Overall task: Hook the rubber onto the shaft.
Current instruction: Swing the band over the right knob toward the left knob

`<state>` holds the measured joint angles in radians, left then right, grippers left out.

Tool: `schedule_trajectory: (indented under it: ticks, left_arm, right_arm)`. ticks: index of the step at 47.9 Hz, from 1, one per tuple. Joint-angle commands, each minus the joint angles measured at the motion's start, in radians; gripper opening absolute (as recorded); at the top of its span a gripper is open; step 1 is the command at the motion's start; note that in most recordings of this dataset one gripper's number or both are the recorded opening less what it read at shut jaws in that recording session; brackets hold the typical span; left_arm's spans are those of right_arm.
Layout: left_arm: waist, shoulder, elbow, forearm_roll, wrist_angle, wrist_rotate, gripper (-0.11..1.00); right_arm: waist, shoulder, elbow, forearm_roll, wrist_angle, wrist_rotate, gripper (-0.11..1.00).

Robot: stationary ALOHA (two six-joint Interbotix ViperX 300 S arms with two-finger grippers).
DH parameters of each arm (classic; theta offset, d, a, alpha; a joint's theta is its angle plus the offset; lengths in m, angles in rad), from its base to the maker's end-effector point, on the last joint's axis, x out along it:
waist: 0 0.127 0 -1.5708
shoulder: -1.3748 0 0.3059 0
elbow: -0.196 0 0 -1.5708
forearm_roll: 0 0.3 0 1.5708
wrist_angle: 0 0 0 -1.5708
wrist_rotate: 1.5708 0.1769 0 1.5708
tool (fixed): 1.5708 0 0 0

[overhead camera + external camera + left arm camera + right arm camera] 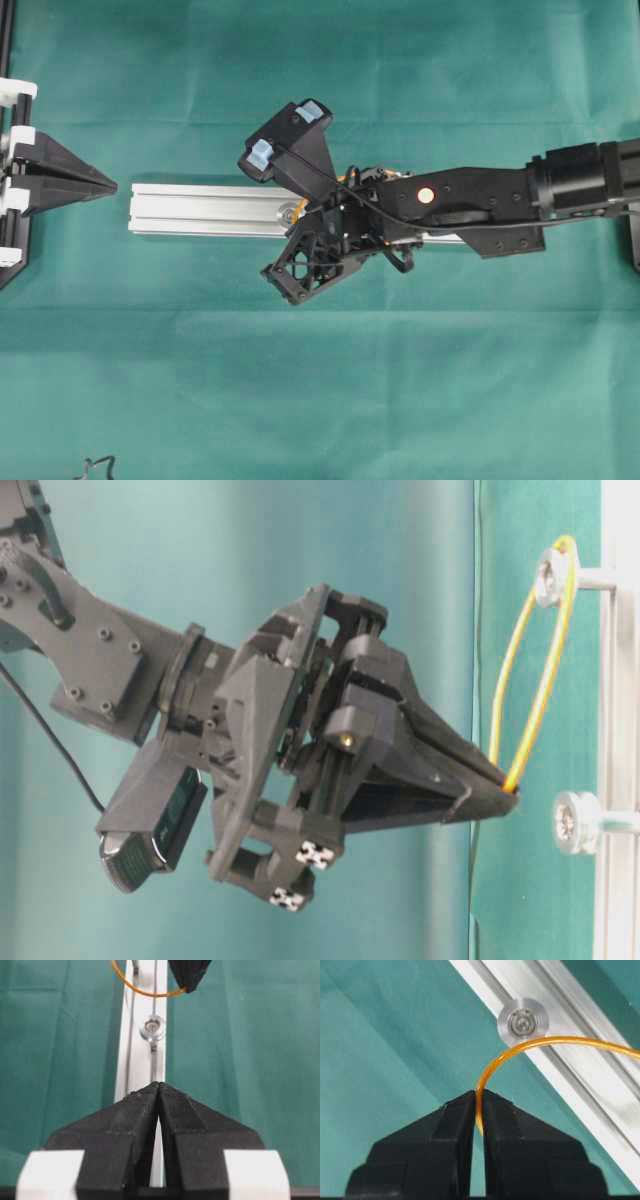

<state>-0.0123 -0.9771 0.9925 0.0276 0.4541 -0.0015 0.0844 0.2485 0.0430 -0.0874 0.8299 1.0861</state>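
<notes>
Green cloth point(200, 350) underlies the right gripper point(479, 1102), jaws clamped on the rubber point(492, 1067); left gripper point(159, 1087) jaws together.

I see a thin orange rubber band point(490, 1067) against a plain green cloth surface point(320, 380). The rail point(200, 208) and its shaft point(523, 1022) are silvery metal. Both end effectors, right point(479, 1097) and left point(158, 1087), are matte black.

Left gripper point(158, 1091) closed, seemingly empty

Open green cloth point(320, 400) either side of the rail point(200, 208); right end effector point(479, 1097) and arm crowding its middle.
</notes>
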Motion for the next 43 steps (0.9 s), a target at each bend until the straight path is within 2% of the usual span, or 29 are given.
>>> schedule_trajectory:
  ticks: [1, 43]
  left_arm:
    - [-0.003, 0.003, -0.031, 0.003, -0.005, 0.0, 0.0]
    - [-0.003, 0.003, -0.031, 0.003, -0.005, 0.002, 0.0]
  right_arm:
    - [-0.008, -0.011, -0.038, -0.003, -0.008, 0.0, 0.07]
    - [-0.028, 0.089, -0.146, -0.003, -0.037, 0.0, 0.07]
